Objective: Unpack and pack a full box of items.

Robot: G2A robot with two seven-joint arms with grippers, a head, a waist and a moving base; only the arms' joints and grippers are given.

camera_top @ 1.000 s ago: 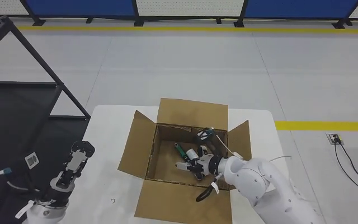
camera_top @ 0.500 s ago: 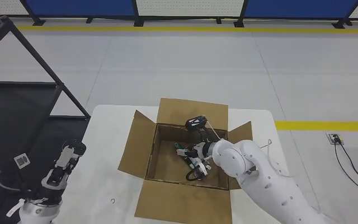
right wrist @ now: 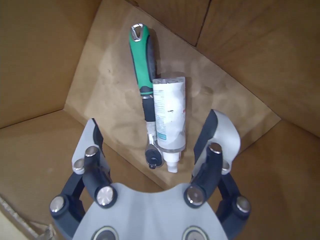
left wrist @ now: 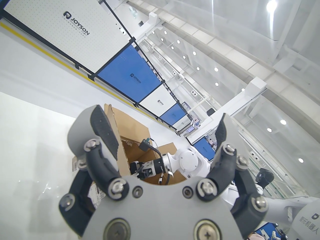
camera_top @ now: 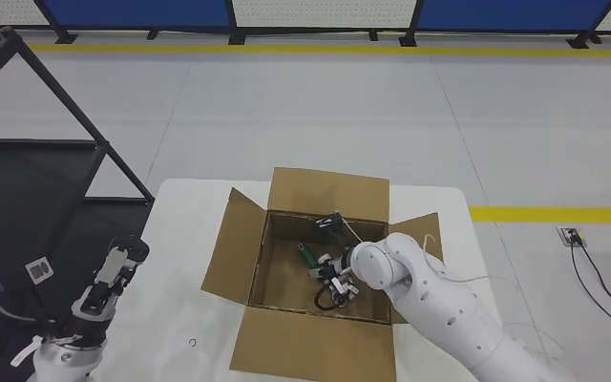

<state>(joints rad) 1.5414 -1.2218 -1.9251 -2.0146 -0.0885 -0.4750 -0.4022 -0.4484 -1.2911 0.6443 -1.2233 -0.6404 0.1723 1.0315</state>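
Cardboard box [camera_top: 286, 329] on desk [camera_top: 181, 239]: ratchet wrench [right wrist: 142, 61] and white tube [right wrist: 170, 116] lie touching on its floor, so unpacking looks unfinished. Right hand [right wrist: 154, 126]: spread, empty, above both. Left hand [left wrist: 161, 116]: spread, empty, at desk edge.

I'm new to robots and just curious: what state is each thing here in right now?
Box: open, flaps spread out.
Ratchet: lying flat on the box floor.
Tube: lying flat against the ratchet.
Right gripper: open, empty, inside the box.
Left gripper: open, empty, outside the box.
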